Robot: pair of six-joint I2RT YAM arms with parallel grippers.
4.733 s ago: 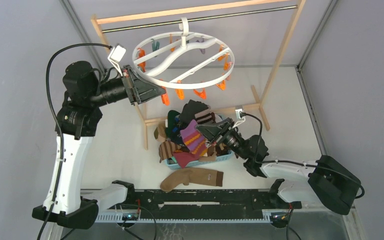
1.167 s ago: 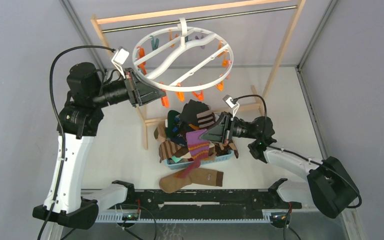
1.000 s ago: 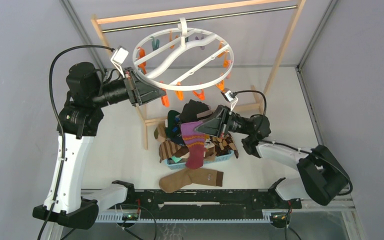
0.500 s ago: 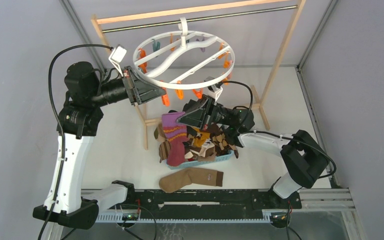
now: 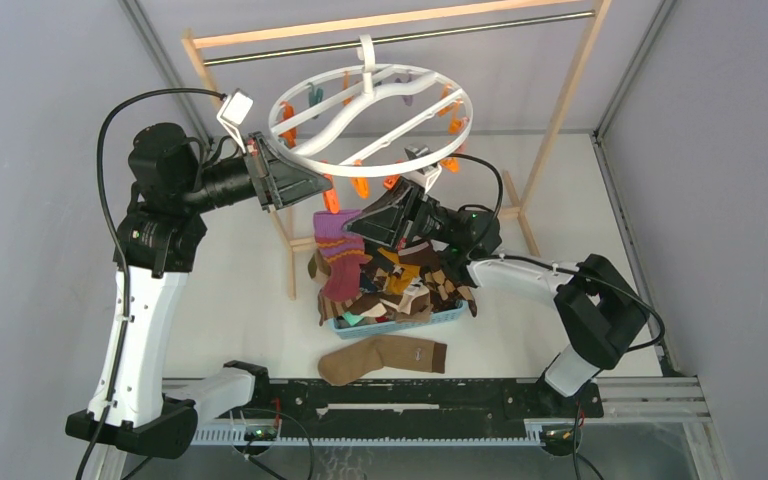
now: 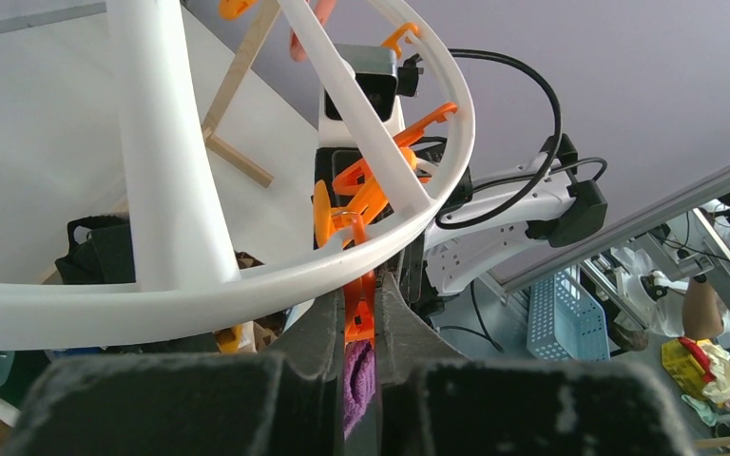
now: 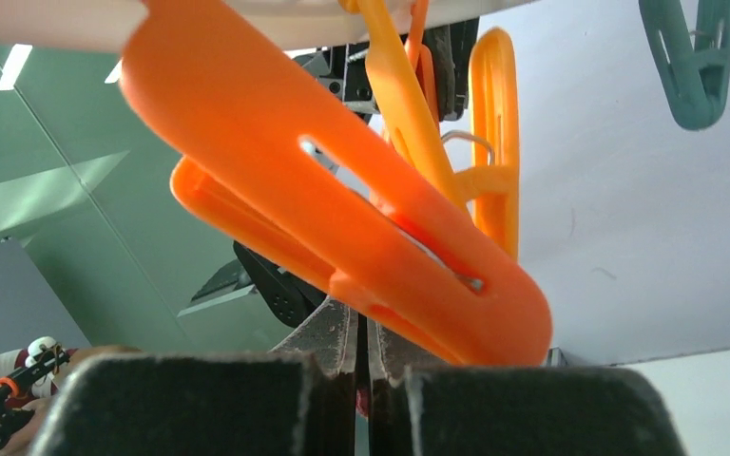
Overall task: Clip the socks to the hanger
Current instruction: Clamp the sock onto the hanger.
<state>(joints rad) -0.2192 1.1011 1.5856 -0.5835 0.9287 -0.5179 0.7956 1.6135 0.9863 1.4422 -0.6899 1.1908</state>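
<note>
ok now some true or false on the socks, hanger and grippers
1. The right gripper holds a purple sock with orange stripes over the light-blue plastic basket. True.
2. The left gripper is open and empty. False: it pinches an orange plastic clothespin under the round white plastic hanger.
3. A brown sock lies on the table, outside the basket. True.
4. The hanger lies on the table. False: it hangs from the metal rod of the wooden rack.

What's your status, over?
Left gripper clamped on orange clothespin under hanger. Right gripper holding purple striped sock up beside it, not yet clipped. No obstruction seen.
</note>
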